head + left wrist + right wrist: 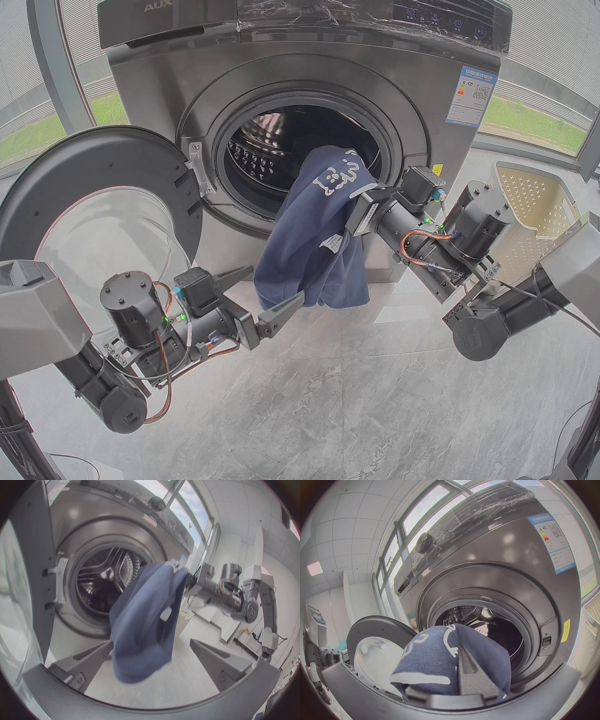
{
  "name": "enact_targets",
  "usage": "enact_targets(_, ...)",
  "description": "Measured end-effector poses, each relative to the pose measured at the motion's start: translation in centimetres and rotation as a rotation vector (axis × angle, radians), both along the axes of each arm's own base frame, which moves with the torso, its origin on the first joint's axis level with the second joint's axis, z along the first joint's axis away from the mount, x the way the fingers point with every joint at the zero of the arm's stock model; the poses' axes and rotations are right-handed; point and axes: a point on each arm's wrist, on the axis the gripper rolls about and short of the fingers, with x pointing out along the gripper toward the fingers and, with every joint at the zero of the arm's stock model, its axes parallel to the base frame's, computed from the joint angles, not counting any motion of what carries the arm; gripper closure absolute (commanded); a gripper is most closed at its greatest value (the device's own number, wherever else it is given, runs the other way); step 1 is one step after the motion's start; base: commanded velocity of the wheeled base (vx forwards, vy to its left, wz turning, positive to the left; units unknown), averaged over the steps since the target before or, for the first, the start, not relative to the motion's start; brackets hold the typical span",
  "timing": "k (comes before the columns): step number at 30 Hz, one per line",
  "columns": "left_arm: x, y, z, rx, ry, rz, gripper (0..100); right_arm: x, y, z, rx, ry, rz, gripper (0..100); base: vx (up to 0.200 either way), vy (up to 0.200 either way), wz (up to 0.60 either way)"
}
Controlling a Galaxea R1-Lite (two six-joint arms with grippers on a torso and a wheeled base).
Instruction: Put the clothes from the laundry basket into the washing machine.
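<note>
A navy blue garment (315, 237) with white print hangs from my right gripper (357, 187), which is shut on its top in front of the washing machine's (300, 94) open drum mouth (300, 156). The cloth drapes down over the lower rim toward the floor. In the right wrist view the garment (437, 664) bunches over one finger (470, 673) just before the drum. My left gripper (262, 294) is open, low and left of the garment's hanging hem. The left wrist view has the cloth (143, 617) hanging between and beyond the two fingertips (106, 647).
The round door (100, 200) stands swung open to the left, close to my left arm. A cream laundry basket (537, 219) sits at the right, behind my right arm. Grey tiled floor (325, 400) spreads out below.
</note>
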Motion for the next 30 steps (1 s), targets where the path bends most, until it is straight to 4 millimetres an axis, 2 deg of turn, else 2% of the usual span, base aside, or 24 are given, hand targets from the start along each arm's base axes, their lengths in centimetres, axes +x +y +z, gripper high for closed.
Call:
enact_targets(5,1.0,-1.4,1.7,-0.048,-0.076,-0.02,0,0.1,0.5,-0.7,-0.008,0.016,0.0,100,0.0,0.0,0.0)
enact_targets(9,2.0,-2.4,2.0,-0.064,-0.106,-0.027,0,0.0,0.9,-1.0,-0.011,0.022,0.009,100,0.0,0.0,0.0)
enact_targets(30,7.4,-6.7,-2.5,-0.039,-0.117,-0.026,0,-1.2,2.8,-1.0,-0.005,0.032,0.031,100,0.0,0.0,0.0)
